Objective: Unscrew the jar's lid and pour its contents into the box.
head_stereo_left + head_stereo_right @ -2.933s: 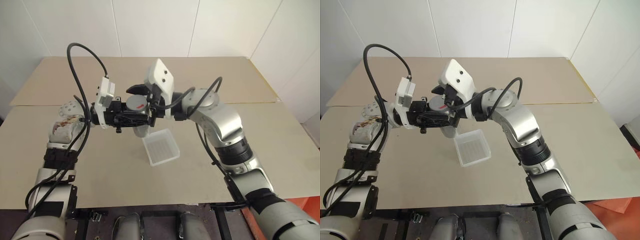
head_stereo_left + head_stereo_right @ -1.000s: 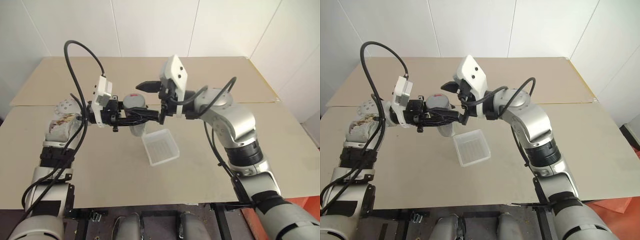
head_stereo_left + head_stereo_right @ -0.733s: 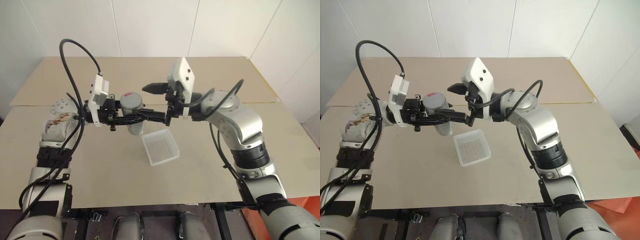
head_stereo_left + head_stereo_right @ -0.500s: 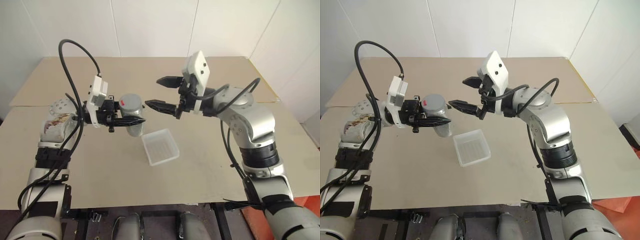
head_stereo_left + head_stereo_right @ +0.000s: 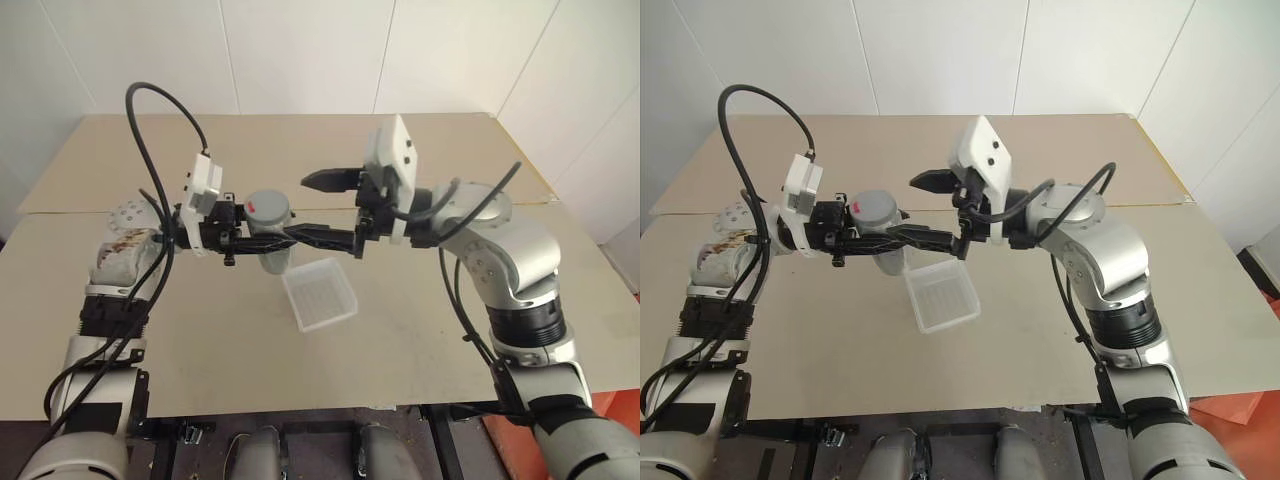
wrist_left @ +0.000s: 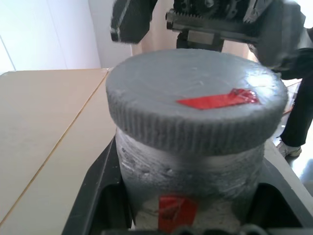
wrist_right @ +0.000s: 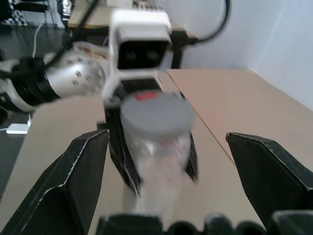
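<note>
Item: small clear cylindrical jar (image 5: 268, 252) with a red label on its side, capped by a round flat grey screw lid (image 5: 268, 208) with a ribbed rim and a strip of red tape on top. Location: it is hanging in the air above the beige tabletop (image 5: 420, 300), upright, just beside and above the shallow square translucent white plastic box (image 5: 320, 294), which is lying flat on the table. Holder: the left gripper (image 5: 262, 240) is clamping the jar's body below the lid, fingers pointing level toward the right arm; the wrist view is showing black pads pressing both sides of the glassy wall. The right gripper (image 5: 318, 207) is facing the lid from the other side with its two fingers (image 5: 322, 181) standing wide apart, one to the near side and one to the far side of the lid, touching nothing. Handling, as judged: the jar is looking light and rigid, its smooth wall probably slippery, so the left clamp is needing to sit square on the body to resist twisting. The lid's ribbed edge (image 6: 195, 134) is offering the best purchase; the right fingers are best closing across that rim, opposite sides, not over the flat top. The contents cannot be made out here; any tiny bits would probably pour freely.
</note>
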You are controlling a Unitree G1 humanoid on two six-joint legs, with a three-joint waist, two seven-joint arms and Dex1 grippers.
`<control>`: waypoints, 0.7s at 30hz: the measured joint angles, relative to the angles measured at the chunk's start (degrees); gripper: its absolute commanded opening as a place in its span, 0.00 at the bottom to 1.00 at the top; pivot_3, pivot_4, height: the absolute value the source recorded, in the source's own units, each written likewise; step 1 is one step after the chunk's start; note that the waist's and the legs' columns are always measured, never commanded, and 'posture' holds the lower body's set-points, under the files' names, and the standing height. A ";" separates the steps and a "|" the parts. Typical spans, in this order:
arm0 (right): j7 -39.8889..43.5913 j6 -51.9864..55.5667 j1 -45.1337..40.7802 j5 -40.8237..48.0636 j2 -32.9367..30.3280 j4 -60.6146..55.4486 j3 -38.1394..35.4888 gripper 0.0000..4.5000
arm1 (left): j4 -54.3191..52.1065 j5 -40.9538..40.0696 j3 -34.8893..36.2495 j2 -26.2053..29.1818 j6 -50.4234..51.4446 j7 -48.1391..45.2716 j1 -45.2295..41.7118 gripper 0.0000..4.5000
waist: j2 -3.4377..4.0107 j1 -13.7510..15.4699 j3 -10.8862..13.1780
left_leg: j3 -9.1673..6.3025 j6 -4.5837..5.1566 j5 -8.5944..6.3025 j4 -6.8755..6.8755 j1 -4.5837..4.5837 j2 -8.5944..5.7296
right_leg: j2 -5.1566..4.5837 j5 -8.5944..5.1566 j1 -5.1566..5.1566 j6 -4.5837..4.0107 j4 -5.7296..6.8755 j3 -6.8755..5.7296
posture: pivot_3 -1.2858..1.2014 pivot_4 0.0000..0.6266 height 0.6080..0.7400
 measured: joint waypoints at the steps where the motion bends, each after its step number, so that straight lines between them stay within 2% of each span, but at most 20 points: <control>1: -0.59 0.41 -0.76 -0.01 0.75 0.02 0.42 0.99 | 0.04 0.09 -0.01 -0.14 -0.09 0.01 -0.04 0.45 | 0.00 0.01 0.00 | 0.00 0.00 0.00 0.00 0.00 0.00 | 0.00 0.00 0.00 0.00 0.00 0.00 | 0.52 0.24 1.00; 6: -2.75 2.50 -3.22 -0.32 3.32 0.75 2.22 0.99 | 0.53 0.41 -0.18 -0.67 -0.87 -0.01 -0.25 0.45 | 0.00 0.12 0.00 | 0.01 0.01 0.00 0.00 -0.01 -0.01 | -0.02 0.00 0.01 0.00 0.01 -0.01 | 0.52 0.24 1.00; 17: -4.74 4.28 -4.16 -2.32 4.28 3.44 3.93 0.99 | 0.65 1.07 -0.19 -0.75 -0.92 -0.02 -0.41 0.45 | 0.00 0.11 0.00 | 0.00 0.01 0.00 0.00 -0.01 -0.01 | -0.01 0.00 0.01 0.00 0.01 -0.01 | 0.52 0.24 1.00; 21: -4.69 4.65 -4.89 -2.28 4.90 3.60 3.94 0.80 | 0.64 1.07 -0.19 -0.73 -0.92 -0.03 -0.41 0.45 | 0.00 0.10 0.00 | 0.00 0.01 0.00 0.00 -0.01 -0.01 | -0.01 0.00 0.01 0.00 0.02 -0.01 | 0.52 0.24 1.00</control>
